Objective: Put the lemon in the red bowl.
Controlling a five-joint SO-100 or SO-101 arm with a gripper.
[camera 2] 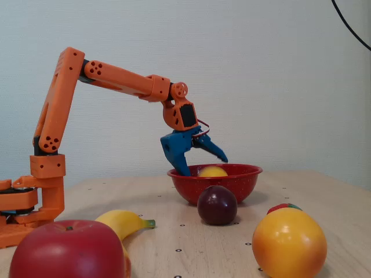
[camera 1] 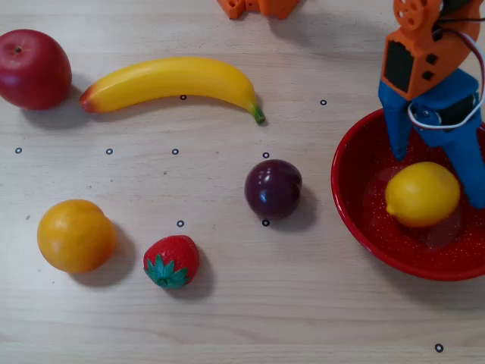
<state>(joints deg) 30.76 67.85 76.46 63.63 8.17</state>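
Observation:
The lemon (camera 1: 422,194) is a bright-yellow oval fruit and lies inside the red bowl (camera 1: 350,216) at the right edge of the overhead view. In the fixed view only the lemon's top (camera 2: 213,171) shows over the rim of the bowl (camera 2: 214,188). My blue-fingered gripper (camera 1: 437,178) is open. One finger reaches down inside the bowl's left side and the other is lifted to the right of the lemon. In the fixed view the gripper (camera 2: 204,165) hangs just over the bowl with its jaws spread, and the lemon is free between them.
On the table to the left of the bowl in the overhead view are a dark plum (camera 1: 273,188), a strawberry (camera 1: 172,261), an orange (camera 1: 76,235), a banana (camera 1: 174,80) and a red apple (camera 1: 32,68). The arm's base (camera 2: 29,202) stands at the left of the fixed view.

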